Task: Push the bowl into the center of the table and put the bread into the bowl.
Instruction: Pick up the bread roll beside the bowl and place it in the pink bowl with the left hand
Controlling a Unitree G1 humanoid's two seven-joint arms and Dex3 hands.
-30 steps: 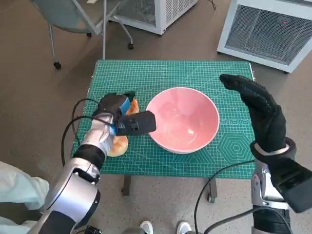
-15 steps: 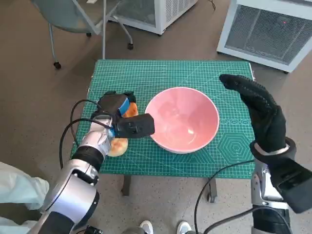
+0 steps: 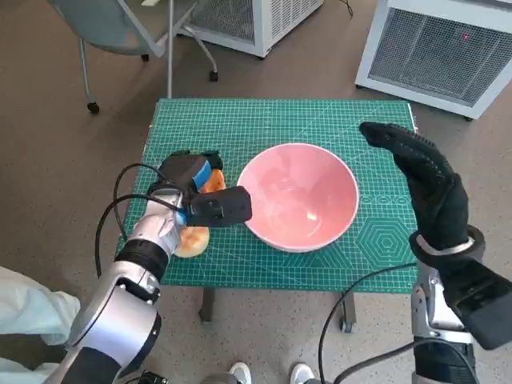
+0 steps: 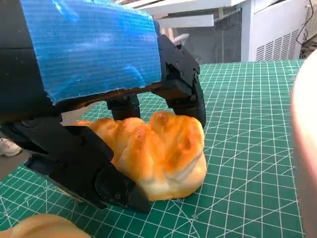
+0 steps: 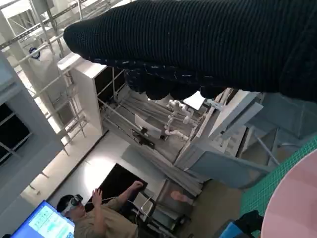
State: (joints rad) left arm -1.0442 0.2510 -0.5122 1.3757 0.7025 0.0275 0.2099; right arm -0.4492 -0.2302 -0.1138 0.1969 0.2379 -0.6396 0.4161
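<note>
The pink bowl [image 3: 298, 196] stands upright near the middle of the green mat [image 3: 264, 120]; its rim [image 4: 304, 148] edges the left wrist view. A golden bread roll [image 3: 214, 181] lies on the mat just left of the bowl. My left hand [image 3: 188, 172] is over the roll, and its black fingers [image 4: 181, 89] press on it from both sides; the bread roll [image 4: 158, 148] still rests on the mat. A second bread piece [image 3: 193, 238] lies nearer the front edge. My right hand [image 3: 424, 176] hovers right of the bowl, fingers close together, holding nothing.
A chair [image 3: 120, 24] stands behind the table's far left corner, and white vented units [image 3: 444, 52] sit at the far right. A person's pale sleeve [image 3: 28, 308] shows at the lower left. A seated person [image 5: 94, 218] appears in the right wrist view.
My left hand and forearm have shifted slightly left and settled on the roll. The bowl and the right hand have hardly moved.
</note>
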